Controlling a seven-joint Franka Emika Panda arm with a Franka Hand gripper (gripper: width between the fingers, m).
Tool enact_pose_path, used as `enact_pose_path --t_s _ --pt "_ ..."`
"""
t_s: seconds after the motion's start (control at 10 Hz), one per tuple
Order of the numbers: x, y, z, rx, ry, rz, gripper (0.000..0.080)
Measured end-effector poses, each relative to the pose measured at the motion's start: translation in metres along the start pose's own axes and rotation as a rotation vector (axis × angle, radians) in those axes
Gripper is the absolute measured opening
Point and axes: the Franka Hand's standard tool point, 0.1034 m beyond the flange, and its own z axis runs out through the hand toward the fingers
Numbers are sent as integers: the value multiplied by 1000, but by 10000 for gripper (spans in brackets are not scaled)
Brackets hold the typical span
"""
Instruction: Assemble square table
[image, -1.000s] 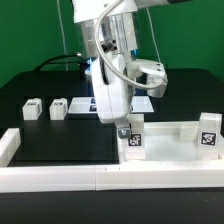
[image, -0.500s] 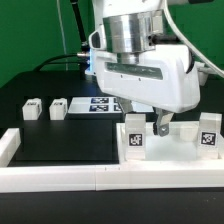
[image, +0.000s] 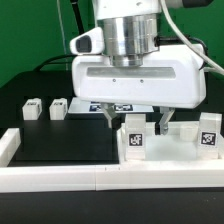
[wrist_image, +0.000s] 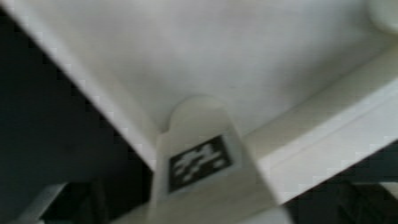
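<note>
The square table's white slab (image: 178, 150) lies at the exterior view's right, behind the front rail. Two white tagged legs stand upright on it, one near its left end (image: 133, 138) and one at its right end (image: 208, 135). My gripper (image: 136, 121) hangs just above the left leg, open, with one finger (image: 108, 118) on each side of the leg's top, touching nothing. In the wrist view that leg (wrist_image: 203, 158) with its tag points up between the jaws, with the slab (wrist_image: 267, 60) behind it. Two more legs (image: 32, 108) (image: 57, 107) lie on the black table at the left.
Long white border rails (image: 60, 178) run along the front, with a short arm (image: 8, 145) at the left. The marker board (image: 122, 106) lies behind my gripper, mostly hidden. Cables hang at the back.
My hand has turned from edge-on to broadside and shifted right. Its open fingers now straddle the top of the left upright leg. The legs and slab have not moved.
</note>
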Motion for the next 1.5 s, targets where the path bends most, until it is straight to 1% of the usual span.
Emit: enact_pose_path --t_s 0.1,0.2,0.3,0.4,0.5,0.8,1.0,1.1,1.2,1.5 --pt "3 3 -1 -1 16 -11 649" --pt "2 2 0 -2 13 10 527" --pt "2 3 0 -2 13 22 527" --pt "2 3 0 -1 13 61 388" --pt "2 3 0 -1 13 120 287" --pt "2 3 0 0 13 314 288" --pt "3 0 1 -2 -10 541 288" --pt "6 -3 2 -14 -39 742 288" --pt "7 -2 1 -29 -61 915 288" --pt "5 -7 3 7 -74 1405 291"
